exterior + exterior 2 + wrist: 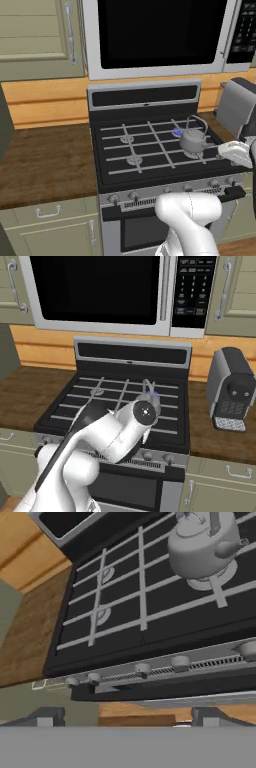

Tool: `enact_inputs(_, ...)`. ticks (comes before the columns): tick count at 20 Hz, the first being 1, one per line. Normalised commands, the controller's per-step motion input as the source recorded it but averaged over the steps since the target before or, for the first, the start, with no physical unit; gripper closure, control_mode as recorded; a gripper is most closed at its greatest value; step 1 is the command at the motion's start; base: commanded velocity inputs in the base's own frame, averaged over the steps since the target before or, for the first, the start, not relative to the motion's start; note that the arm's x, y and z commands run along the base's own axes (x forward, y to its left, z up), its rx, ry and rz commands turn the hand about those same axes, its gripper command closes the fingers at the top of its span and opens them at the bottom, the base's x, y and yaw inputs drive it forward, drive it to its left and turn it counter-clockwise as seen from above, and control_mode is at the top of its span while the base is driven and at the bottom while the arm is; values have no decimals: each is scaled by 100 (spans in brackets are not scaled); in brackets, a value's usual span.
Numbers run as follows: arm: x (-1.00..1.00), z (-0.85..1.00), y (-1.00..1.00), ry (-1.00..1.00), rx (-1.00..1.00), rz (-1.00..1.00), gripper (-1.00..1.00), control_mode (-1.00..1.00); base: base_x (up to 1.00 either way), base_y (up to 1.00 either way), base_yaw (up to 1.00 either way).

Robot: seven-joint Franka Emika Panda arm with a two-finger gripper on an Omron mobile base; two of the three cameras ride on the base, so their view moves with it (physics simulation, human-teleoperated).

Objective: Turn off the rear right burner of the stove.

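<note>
The stove (145, 97) is a black gas range with wire grates and a steel front strip of small knobs (142, 669). Its rear right burner (177, 132) glows blue, and that glow also shows beside my arm (154, 393). A squat grey kettle (194, 139) sits just in front of it, at the top right of the hand view (202, 544). My gripper (129, 718) is open, its fingertips (50, 717) wide apart with nothing between them. It hovers in front of the stove, looking at the knob row. My white hand (234, 151) hangs off the stove's front right corner.
A large microwave (160, 32) hangs above the stove. A grey and black coffee machine (231, 388) stands on the wooden counter to the right. Wooden counter (45, 160) runs left of the stove, with drawers (49, 212) below. My arm's elbow (145, 411) blocks the stove's middle.
</note>
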Motion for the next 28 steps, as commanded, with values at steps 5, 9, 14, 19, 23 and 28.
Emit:
enact_inputs(5,-25,-38,-77,-27,-9,16,-100,-100,0,0,0)
enact_inputs(9,-18,-12,-57,-45,-12,6,-100,-100,0,0,0)
enact_inputs(14,-16,-48,-1,-32,-47,0,-100,-100,0,0,0)
enact_inputs(19,-22,-67,0,-20,-56,0,-100,-100,0,0,0)
enact_inputs(23,-10,-57,0,-17,-54,2,-100,-100,0,0,0)
enact_inputs(28,0,-26,12,-19,-39,15,-100,-100,0,0,0)
